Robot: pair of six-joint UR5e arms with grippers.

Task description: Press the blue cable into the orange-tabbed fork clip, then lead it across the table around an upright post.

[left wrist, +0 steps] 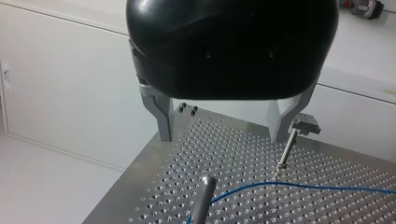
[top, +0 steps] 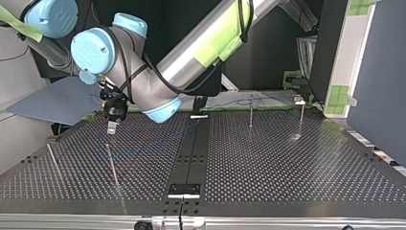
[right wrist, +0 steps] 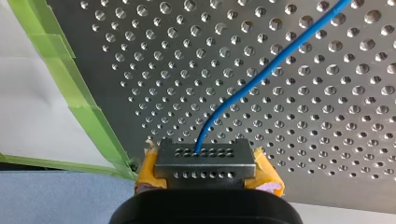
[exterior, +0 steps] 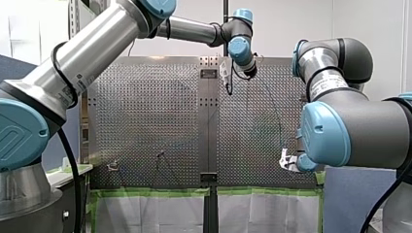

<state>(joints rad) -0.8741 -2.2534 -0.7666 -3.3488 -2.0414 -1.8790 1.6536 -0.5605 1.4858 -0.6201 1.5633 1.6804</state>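
Blue cable [right wrist: 261,74]: end pinched in the right gripper [right wrist: 205,156], between yellow pads [right wrist: 266,175], by the table's [right wrist: 327,140] green-taped edge, curving ahead and to the right from them. Left gripper [left wrist: 224,133]: jaws spread, empty, above a post [left wrist: 203,198] beside the cable.

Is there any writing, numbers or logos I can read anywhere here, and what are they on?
No text here can be read.
My left arm's sticker: print too small to read.
My right arm's sticker: too blurred to read.
Dark plate on the table: blurred, unreadable.
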